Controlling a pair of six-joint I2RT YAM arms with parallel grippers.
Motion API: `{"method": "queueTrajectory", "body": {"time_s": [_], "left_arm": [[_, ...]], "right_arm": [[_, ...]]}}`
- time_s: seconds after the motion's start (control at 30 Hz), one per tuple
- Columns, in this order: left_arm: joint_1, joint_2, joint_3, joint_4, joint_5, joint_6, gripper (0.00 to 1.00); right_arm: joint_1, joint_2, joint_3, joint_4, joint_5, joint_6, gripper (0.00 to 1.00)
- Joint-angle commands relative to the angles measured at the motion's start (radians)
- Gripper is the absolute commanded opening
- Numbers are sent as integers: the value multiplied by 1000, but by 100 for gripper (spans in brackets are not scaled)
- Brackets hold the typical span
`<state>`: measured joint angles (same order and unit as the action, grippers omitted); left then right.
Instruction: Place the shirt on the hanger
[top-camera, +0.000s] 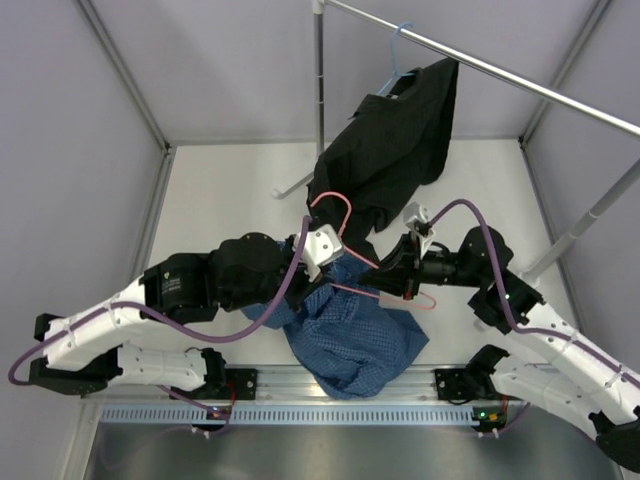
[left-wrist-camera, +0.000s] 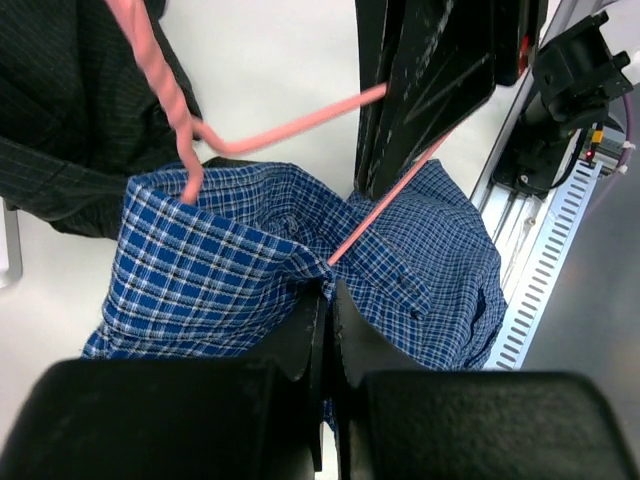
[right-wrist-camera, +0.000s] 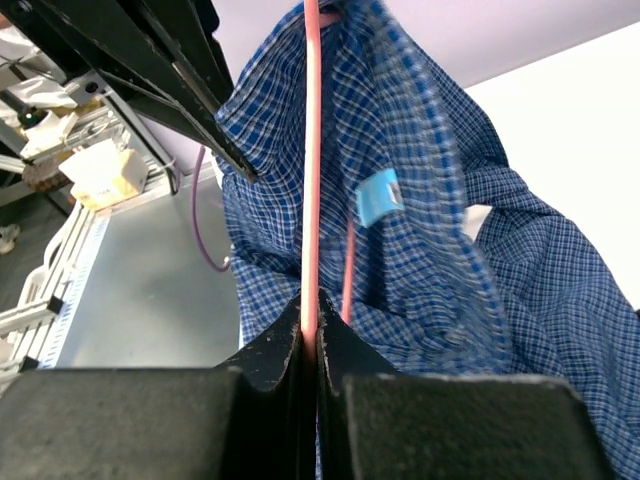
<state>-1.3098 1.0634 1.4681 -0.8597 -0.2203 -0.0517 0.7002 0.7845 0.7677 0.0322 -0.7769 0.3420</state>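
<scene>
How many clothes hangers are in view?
2. The pink hanger is mid-table, partly inside the blue shirt; the light blue hanger hangs on the rail, carrying the black shirt.

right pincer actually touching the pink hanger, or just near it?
Touching. The right wrist view shows the hanger running straight down into the right pincer, clamped between its shut jaws.

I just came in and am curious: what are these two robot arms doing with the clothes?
The left gripper is shut on the blue finely checked cotton shirt, holding part of it up. The right gripper is shut on the thin pink wire hanger, whose wire runs into the cloth. The shirt is bunched, not yet spread on the hanger. A black shirt hangs on the rail.
</scene>
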Motion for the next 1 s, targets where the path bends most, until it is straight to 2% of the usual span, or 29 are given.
{"method": "queueTrajectory", "body": {"time_s": [0.0, 0.07, 0.13, 0.17, 0.27, 0.37, 0.43, 0.47, 0.6, 0.73, 0.8, 0.9, 0.97], "left_arm": [[-2, 20, 49, 53, 44, 16, 0], [0, 49, 81, 53, 64, 22, 0], [-2, 94, 148, 53, 99, 29, 0], [-2, 113, 175, 51, 143, 30, 0], [-12, 193, 277, 21, 205, 39, 0], [-32, 221, 320, 8, 181, 42, 0], [-32, 210, 317, 10, 80, 30, 0], [-32, 202, 313, 11, -56, 18, 0], [-32, 184, 279, 10, -308, -14, 0], [-32, 193, 287, 14, -448, -59, 0], [-32, 205, 299, 17, -453, -51, 0], [-32, 247, 342, 13, -375, -22, 0], [-34, 268, 342, 14, -247, -5, 0]], "right_arm": [[88, -22, -16, 190, 144, -18, 0], [137, -24, -47, 222, 200, -17, 0], [198, -18, -57, 232, 322, -18, 0], [223, -16, -57, 224, 453, -27, 0], [314, -27, -61, 227, 652, -57, 0], [360, -79, -96, 268, 792, -43, 0], [364, -129, -125, 282, 808, -37, 0], [364, -161, -131, 275, 800, -37, 0], [370, -237, -203, 311, 798, -11, 0], [377, -292, -266, 379, 783, 23, 0], [381, -283, -257, 355, 734, 9, 0], [386, -278, -257, 360, 737, 0, 0], [384, -280, -252, 364, 748, -1, 0]]}}
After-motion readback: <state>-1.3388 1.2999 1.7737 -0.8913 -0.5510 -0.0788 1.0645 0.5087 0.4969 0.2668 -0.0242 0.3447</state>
